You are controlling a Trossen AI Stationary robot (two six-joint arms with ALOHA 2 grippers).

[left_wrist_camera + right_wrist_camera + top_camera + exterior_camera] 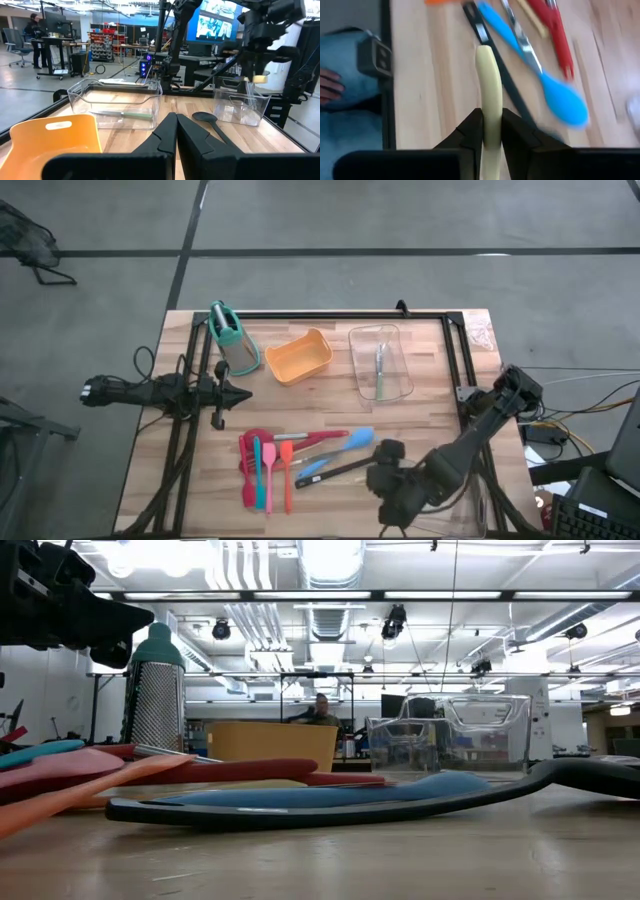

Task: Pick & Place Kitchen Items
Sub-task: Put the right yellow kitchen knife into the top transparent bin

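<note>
Yellow piece (489, 95) pinched by right fingers (517, 137) above black ladle (500, 70).

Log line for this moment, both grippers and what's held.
left gripper: shut, idle by orange tub | right gripper: shut on yellow utensil, above table

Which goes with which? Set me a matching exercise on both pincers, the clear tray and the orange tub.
1. left pincer
2. right pincer
3. clear tray
4. orange tub

a. shut on a yellow piece
b. between the grater and the tray
c. shut, holding nothing
d. holds a green utensil

Pairs: 1-c, 2-a, 3-d, 4-b
</note>
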